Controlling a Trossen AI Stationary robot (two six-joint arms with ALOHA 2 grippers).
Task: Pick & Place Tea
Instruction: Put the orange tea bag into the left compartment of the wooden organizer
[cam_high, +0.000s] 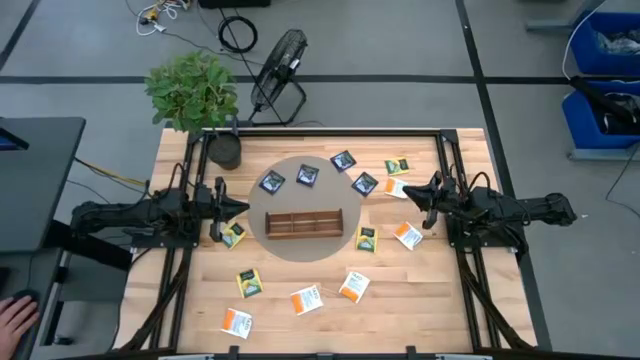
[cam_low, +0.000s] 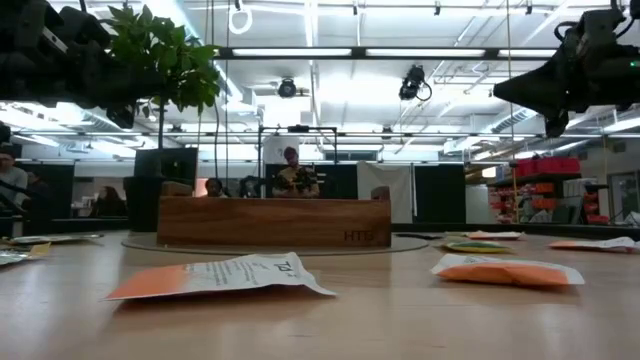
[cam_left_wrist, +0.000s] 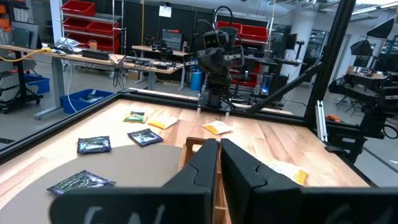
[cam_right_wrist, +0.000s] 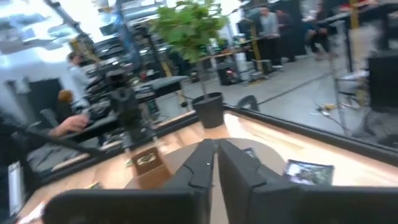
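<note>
Small flat tea sachets lie scattered flat on the wooden table. Dark navy ones (cam_high: 307, 176) rest on the far part of a round grey mat. Yellow-green ones (cam_high: 366, 239) and orange-and-white ones (cam_high: 307, 299) lie around it. A long brown compartment tray (cam_high: 303, 222) stands at the mat's middle. My left gripper (cam_high: 243, 207) hovers shut at the mat's left edge, pointing toward the tray (cam_left_wrist: 198, 146). My right gripper (cam_high: 406, 192) hovers shut right of the mat, near an orange-and-white sachet (cam_high: 396, 187). Both are raised above the table and hold nothing.
A potted plant (cam_high: 195, 95) stands at the table's far left corner, and a fan (cam_high: 280, 65) sits on the floor behind it. Dark frame rails (cam_high: 445, 180) run along both table sides. A person's hand (cam_high: 12, 318) shows at the lower left, off the table.
</note>
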